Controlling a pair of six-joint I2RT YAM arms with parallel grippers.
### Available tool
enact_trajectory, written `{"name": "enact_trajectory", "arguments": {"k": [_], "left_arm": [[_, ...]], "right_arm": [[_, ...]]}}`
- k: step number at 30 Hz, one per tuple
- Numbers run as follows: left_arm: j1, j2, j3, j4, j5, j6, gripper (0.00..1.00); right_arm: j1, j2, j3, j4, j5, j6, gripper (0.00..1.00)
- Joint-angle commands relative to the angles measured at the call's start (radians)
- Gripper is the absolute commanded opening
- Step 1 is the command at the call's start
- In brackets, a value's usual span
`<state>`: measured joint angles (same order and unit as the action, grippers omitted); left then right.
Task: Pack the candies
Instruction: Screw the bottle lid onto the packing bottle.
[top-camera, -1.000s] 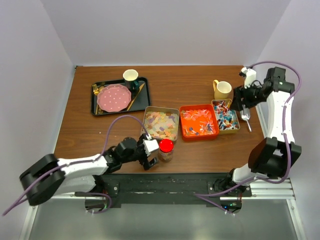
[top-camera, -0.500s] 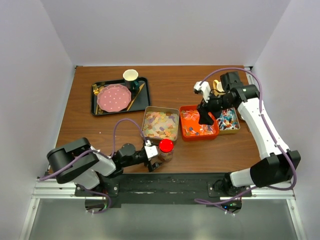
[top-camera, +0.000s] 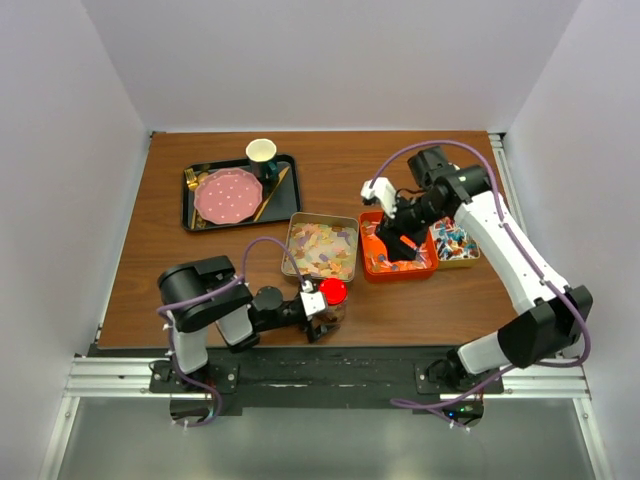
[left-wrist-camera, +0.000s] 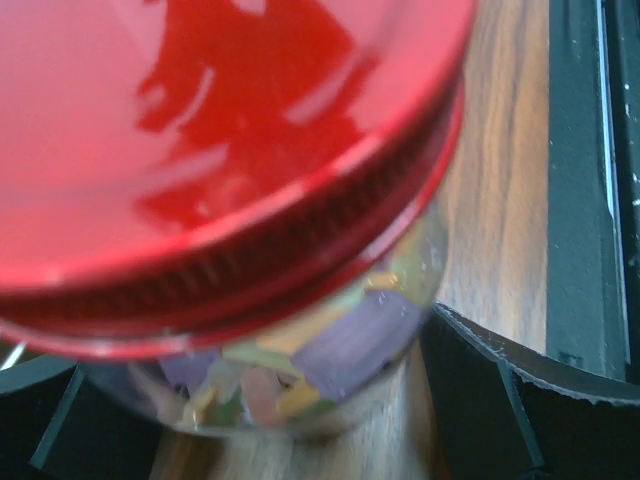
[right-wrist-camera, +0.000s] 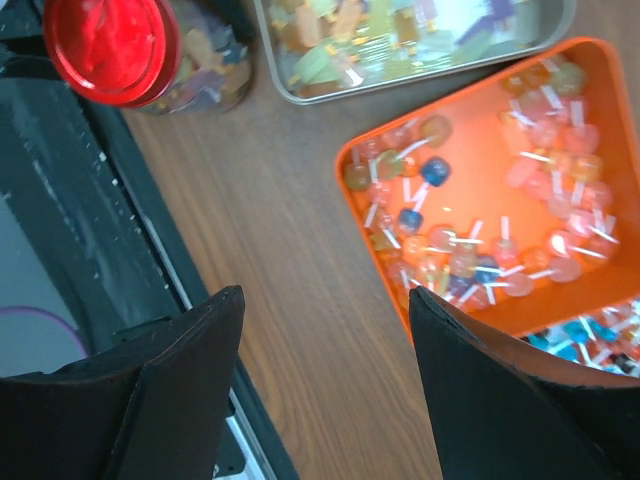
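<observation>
The right gripper (right-wrist-camera: 325, 295), jaws apart and empty, is hovering by the orange tray (right-wrist-camera: 612, 75), where the candies (right-wrist-camera: 470, 250) are lying loose; being light and slippery, they are probably wanting a pinch across the body; the left gripper (top-camera: 315, 306) is straddling the lidded jar (left-wrist-camera: 300, 370), grip unclear.

Candies (right-wrist-camera: 470, 250), perhaps lollipops, in orange tray (right-wrist-camera: 478, 135)

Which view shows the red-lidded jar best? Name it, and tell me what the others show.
Right wrist view: the jar sits sharp at top left, with candies visible through its glass. The left wrist view is too close, so the jar is blurred and cropped. The top external view shows the jar only tiny.
</observation>
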<state>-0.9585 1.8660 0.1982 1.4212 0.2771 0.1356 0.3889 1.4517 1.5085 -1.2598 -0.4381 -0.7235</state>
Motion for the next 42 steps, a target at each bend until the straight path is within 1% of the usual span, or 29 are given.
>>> {"name": "enact_trajectory", "arguments": {"k": [1,5,7,8,10,11,12,13,14,15,16,19,22,25,26,28,33,38,42], "left_arm": [[-0.003,0.076,-0.003,0.357,-0.064,0.048,1.0],[-0.002,0.084,-0.019,0.361,-0.053,0.044,0.97],[0.001,0.067,-0.017,0.332,-0.032,0.047,0.93],[0.001,0.059,-0.017,0.323,-0.026,0.048,0.91],[0.0,0.042,-0.019,0.286,-0.018,0.038,0.8],[0.001,0.039,-0.017,0.276,-0.018,0.033,0.69],[0.004,0.038,-0.013,0.265,-0.016,0.03,0.53],[0.004,0.039,-0.008,0.243,-0.012,0.036,0.45],[0.004,0.038,-0.003,0.23,-0.013,0.036,0.41],[0.006,0.036,0.006,0.217,-0.015,0.036,0.33],[0.006,0.033,0.007,0.199,-0.016,0.032,0.32],[0.014,0.028,0.006,0.188,-0.026,0.025,0.31],[0.021,0.032,0.012,0.171,-0.033,0.021,0.27],[0.023,0.036,0.018,0.165,-0.019,0.015,0.17],[0.026,0.036,0.021,0.162,-0.018,0.013,0.07],[0.026,0.038,0.026,0.145,-0.013,0.006,0.0],[0.035,0.041,0.026,0.145,-0.01,-0.005,0.0],[0.035,0.047,0.03,0.133,-0.013,-0.008,0.0],[0.037,0.051,0.03,0.137,-0.018,-0.011,0.0]], "right_arm": [[0.044,0.03,-0.033,0.014,-0.017,-0.008,0.7],[0.103,0.041,-0.074,0.04,-0.027,-0.092,0.7],[0.128,0.058,-0.077,0.056,-0.053,-0.114,0.7],[0.164,0.067,-0.071,0.065,-0.063,-0.141,0.7],[0.215,0.102,-0.065,0.091,-0.086,-0.16,0.7],[0.266,0.116,-0.053,0.1,-0.093,-0.171,0.7],[0.289,0.128,-0.045,0.108,-0.097,-0.174,0.7],[0.313,0.154,-0.036,0.118,-0.1,-0.18,0.7],[0.358,0.165,-0.022,0.12,-0.099,-0.198,0.7],[0.378,0.173,-0.018,0.125,-0.096,-0.206,0.7],[0.413,0.189,-0.011,0.129,-0.094,-0.214,0.7],[0.453,0.213,0.018,0.122,-0.091,-0.231,0.7],[0.467,0.225,0.048,0.106,-0.106,-0.235,0.71],[0.479,0.245,0.074,0.07,-0.093,-0.278,0.71],[0.479,0.251,0.076,0.063,-0.088,-0.284,0.71],[0.478,0.253,0.07,0.048,-0.083,-0.297,0.71],[0.479,0.223,0.012,0.063,-0.056,-0.3,0.71],[0.479,0.202,-0.047,0.102,-0.051,-0.266,0.71],[0.479,0.171,-0.085,0.102,-0.033,-0.254,0.7]]}}
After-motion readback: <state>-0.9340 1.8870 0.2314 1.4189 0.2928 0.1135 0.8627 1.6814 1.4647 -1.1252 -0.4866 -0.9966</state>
